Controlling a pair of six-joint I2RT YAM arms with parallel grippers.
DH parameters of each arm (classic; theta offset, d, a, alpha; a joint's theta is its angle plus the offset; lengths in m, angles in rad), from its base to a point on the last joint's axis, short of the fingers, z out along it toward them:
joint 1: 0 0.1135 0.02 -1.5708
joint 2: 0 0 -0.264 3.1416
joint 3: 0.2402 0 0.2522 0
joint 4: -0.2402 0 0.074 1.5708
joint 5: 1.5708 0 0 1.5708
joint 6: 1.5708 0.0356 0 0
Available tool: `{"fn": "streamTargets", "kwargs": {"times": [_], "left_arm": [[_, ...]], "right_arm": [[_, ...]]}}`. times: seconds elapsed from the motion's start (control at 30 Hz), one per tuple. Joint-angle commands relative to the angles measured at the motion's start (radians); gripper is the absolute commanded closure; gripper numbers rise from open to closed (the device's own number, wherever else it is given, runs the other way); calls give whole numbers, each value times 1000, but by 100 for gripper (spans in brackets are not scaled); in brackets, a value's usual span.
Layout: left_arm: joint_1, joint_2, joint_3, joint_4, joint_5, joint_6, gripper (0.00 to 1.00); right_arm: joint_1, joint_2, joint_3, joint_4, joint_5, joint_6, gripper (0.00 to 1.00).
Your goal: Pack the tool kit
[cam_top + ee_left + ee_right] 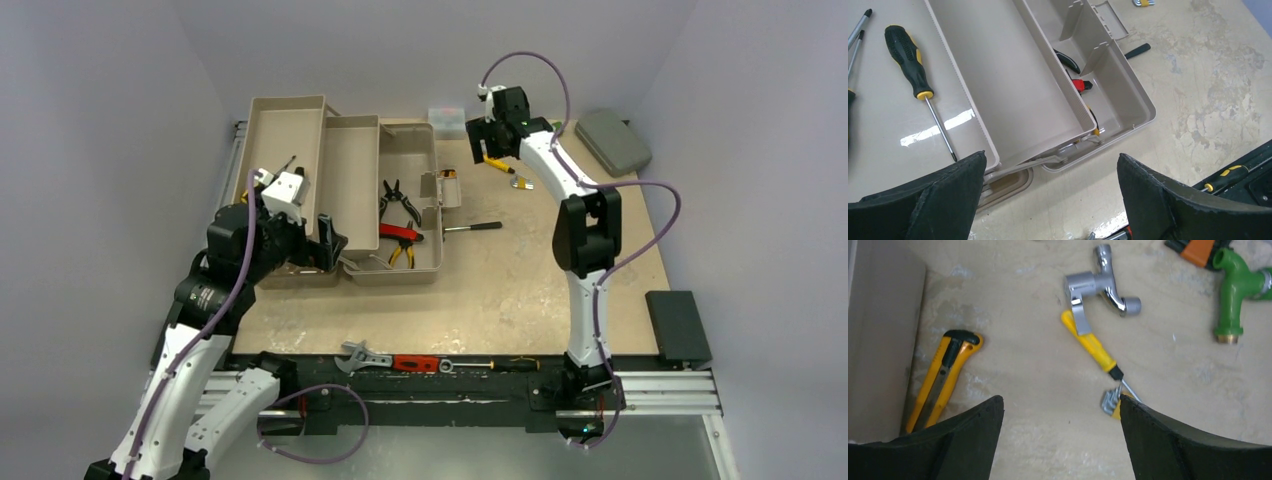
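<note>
Two arms: left gripper held spread, empty, over toolbox near edge; right gripper spread, empty, extended low above yellow screwdriver.

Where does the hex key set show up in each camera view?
Top external: hex keys lie on the table, right of the toolbox.
Left wrist: hex keys cut off at the top edge, beyond the toolbox.
Right wrist: hex keys low centre, beside the yellow screwdriver.
Shared landmark: the toolbox, a tan wall at right wrist's left edge.
</note>
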Motion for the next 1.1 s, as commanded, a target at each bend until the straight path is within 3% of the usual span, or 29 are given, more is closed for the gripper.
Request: {"fn": "streamTargets", "kwargs": {"times": [0.0,0.17,0.6,0.73,0.83,0.93,1.07], "left_arm": [[-4,-16,-5,78,52,-7,1],[-3,-1,-9,84,64,-13,1],[-3,43,12,79,30,5,2],[-2,55,16,75,30,7,2],[-3,51,13,74,27,9,2],[-3,45,11,73,20,9,2],[-3,40,11,72,23,7,2]], "right_arm": [[-34,149,266,-101,-98,-162,18],[-81,257,411,-166,-206,-232,18],[-111,358,324,-109,-173,-348,18],[-111,431,390,-151,-219,-354,22],[-111,459,437,-204,-261,-348,35],[-111,410,359,-192,-305,-331,57],[-112,298,217,-179,-355,-303,99]]}}
